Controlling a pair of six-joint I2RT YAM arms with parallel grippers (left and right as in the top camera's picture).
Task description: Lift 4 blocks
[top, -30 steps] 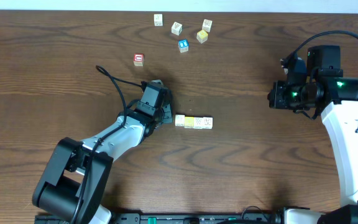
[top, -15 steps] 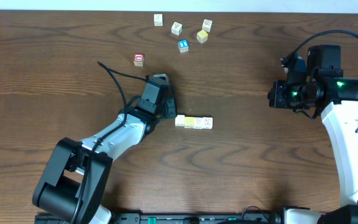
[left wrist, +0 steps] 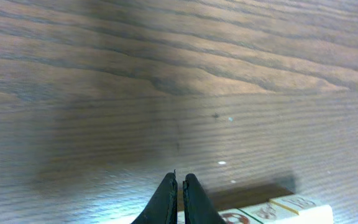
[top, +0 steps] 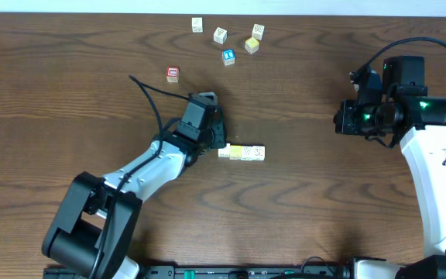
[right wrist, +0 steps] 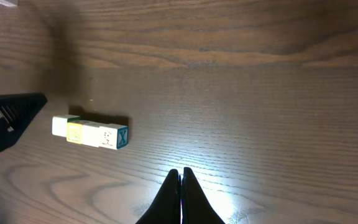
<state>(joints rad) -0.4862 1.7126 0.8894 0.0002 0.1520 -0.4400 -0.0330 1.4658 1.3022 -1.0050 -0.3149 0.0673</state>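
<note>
Surface [top: 68, 93]: dark wood grain.

Left arm [top: 142, 174]: enters from 7 o'clock and reaches towards the centre.

Red-faced cube [top: 173, 74]: stands alone at about 11 o'clock, well apart from the arm.

Left claw [left wrist: 179, 180]: fingers pressed together with only a hairline gap, holding nothing. Its tips sit low over the surface, just beside the 9 o'clock end of the row. Contact with the end block cannot be confirmed.

Row of four blocks [top: 241, 153]: lies near the centre of the surface, running from 9 o'clock to 3 o'clock, the blocks touching one another. In the right wrist view the order reads cream, pale yellow, white, white. The 3 o'clock end block shows a blue-printed side face. All four rest flat on the surface.

Loose cubes at 12 o'clock, near the far edge:
- White cube [top: 197, 25]
- Second white cube [top: 220, 35]
- Blue-faced cube [top: 228, 56]
- Yellow cube [top: 252, 45]
- Third white cube [top: 258, 31]

All five are well apart from the row.

Right claw [right wrist: 181, 174]: fully closed and empty. It is held at 3 o'clock, well apart from the row, with its tips pointing towards the row.
</note>
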